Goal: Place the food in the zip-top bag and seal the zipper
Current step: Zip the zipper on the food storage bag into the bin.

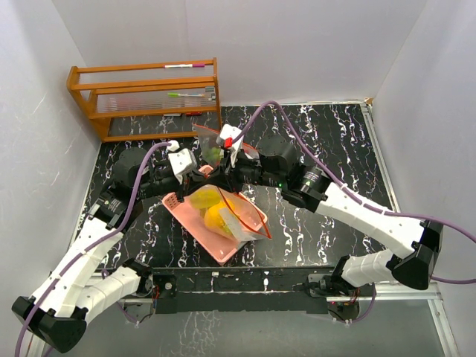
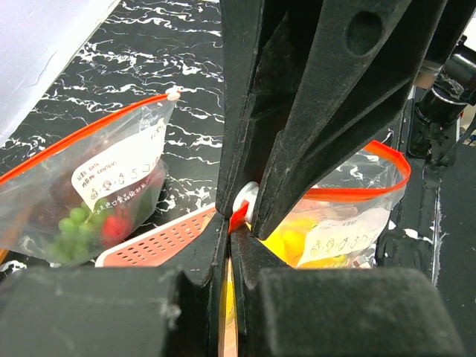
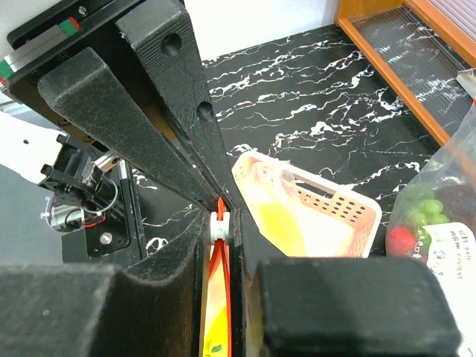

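Food [image 1: 217, 216] hazy inside zip-top bag [image 1: 247, 223]

Left tool [image 2: 237, 216] and right tool [image 3: 221, 216] face each other, both clamped tight, tips close together.

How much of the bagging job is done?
Done: the yellow food sits inside the bag, which lies over the pink basket. The green and red pieces are in a second bag.
In hand: the left gripper and right gripper both pinch the orange zipper.
Left: the bag's mouth looks open, so the zipper needs sliding shut.
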Robot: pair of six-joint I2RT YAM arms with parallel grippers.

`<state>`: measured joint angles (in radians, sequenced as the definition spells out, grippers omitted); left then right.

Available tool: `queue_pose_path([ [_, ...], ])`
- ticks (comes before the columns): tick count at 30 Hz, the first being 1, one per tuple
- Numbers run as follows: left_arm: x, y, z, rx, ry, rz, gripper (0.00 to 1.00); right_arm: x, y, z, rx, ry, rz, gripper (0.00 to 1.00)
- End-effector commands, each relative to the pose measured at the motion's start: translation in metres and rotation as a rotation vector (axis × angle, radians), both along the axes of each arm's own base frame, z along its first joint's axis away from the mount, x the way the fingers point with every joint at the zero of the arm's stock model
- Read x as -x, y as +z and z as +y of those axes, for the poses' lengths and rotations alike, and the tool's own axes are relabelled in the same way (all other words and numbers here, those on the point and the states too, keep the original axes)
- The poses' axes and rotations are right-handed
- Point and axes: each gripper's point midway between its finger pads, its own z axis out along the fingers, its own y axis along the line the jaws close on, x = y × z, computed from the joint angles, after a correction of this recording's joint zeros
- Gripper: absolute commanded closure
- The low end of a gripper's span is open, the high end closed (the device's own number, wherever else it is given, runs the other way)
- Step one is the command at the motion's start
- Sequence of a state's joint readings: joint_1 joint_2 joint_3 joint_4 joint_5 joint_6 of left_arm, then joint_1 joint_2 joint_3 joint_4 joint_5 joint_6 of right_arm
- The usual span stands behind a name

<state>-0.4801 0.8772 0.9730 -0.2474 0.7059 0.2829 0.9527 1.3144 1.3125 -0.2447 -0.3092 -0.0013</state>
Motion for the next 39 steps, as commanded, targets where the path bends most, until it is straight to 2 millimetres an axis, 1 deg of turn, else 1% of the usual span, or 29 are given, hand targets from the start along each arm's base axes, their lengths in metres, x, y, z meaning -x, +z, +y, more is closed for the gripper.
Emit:
queue_pose_path([
  [1,0.005,0.025,-0.002,0.041,-0.015,-0.048,1.00,-0.006,0.027,-0.009,-0.085,-0.053,-0.040,0.92],
  [4,-0.001,0.029,0.000,0.040,0.024,-0.045,1.00,-0.004,0.020,-0.017,-0.069,-0.071,-0.027,0.92],
  [7,-0.010,0.041,0.004,0.047,0.075,-0.053,1.00,-0.002,0.008,-0.031,-0.054,-0.108,-0.014,0.92],
  [11,-0.022,0.052,0.008,0.058,0.148,-0.047,1.00,0.002,-0.003,-0.051,-0.051,-0.155,0.001,0.92],
  [16,-0.034,0.056,0.010,0.072,0.210,-0.033,1.00,0.006,-0.014,-0.072,-0.043,-0.210,0.018,0.92],
  [20,-0.045,0.059,0.015,0.084,0.280,-0.032,1.00,0.012,-0.027,-0.087,-0.030,-0.242,0.048,0.92],
  [25,-0.068,0.063,0.031,0.083,0.440,-0.039,1.00,0.026,-0.049,-0.104,-0.032,-0.271,0.124,0.92],
  [28,-0.086,0.065,0.047,0.084,0.575,-0.041,1.00,0.034,-0.062,-0.114,-0.036,-0.293,0.177,0.92],
  [30,-0.094,0.067,0.056,0.086,0.645,-0.041,1.00,0.039,-0.072,-0.121,-0.035,-0.306,0.202,0.92],
  [31,-0.097,0.068,0.060,0.090,0.674,-0.041,1.00,0.041,-0.071,-0.124,-0.045,-0.308,0.209,0.92],
  [32,-0.100,0.069,0.063,0.093,0.700,-0.043,1.00,0.044,-0.076,-0.127,-0.045,-0.312,0.221,0.92],
  [35,-0.105,0.070,0.070,0.104,0.753,-0.047,1.00,0.050,-0.078,-0.135,-0.062,-0.325,0.237,0.92],
  [39,-0.105,0.068,0.068,0.112,0.746,-0.037,1.00,0.053,-0.081,-0.142,-0.067,-0.339,0.251,0.92],
])
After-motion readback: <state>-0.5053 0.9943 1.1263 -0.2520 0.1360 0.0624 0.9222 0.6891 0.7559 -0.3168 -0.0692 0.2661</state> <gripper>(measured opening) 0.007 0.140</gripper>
